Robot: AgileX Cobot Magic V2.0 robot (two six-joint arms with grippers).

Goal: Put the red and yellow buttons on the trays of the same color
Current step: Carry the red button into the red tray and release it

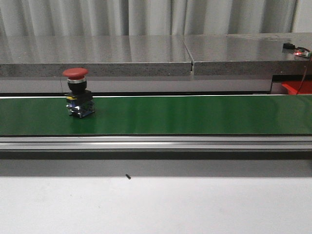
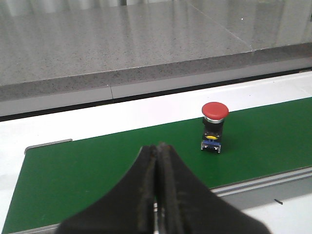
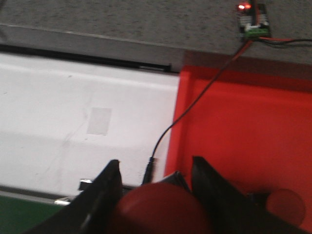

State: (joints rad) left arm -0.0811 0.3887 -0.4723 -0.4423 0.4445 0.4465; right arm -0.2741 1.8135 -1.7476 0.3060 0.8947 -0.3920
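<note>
A red button (image 1: 76,98) with a black body stands upright on the green belt (image 1: 195,114) at the left. In the left wrist view this red button (image 2: 214,126) is ahead of my left gripper (image 2: 157,146), which is shut and empty, apart from it. My right gripper (image 3: 155,168) is shut on another red button (image 3: 158,209), whose cap fills the gap between the fingers, at the edge of the red tray (image 3: 243,126). The red tray (image 1: 296,87) shows at the far right of the front view. No yellow button or yellow tray is in view.
A small circuit board (image 3: 252,20) with a lit red light sits on the grey stone ledge (image 1: 146,51) behind the belt; its thin cable (image 3: 195,105) runs across the tray corner. A blurred round red shape (image 3: 287,204) lies in the tray. A white table (image 1: 156,204) fronts the belt.
</note>
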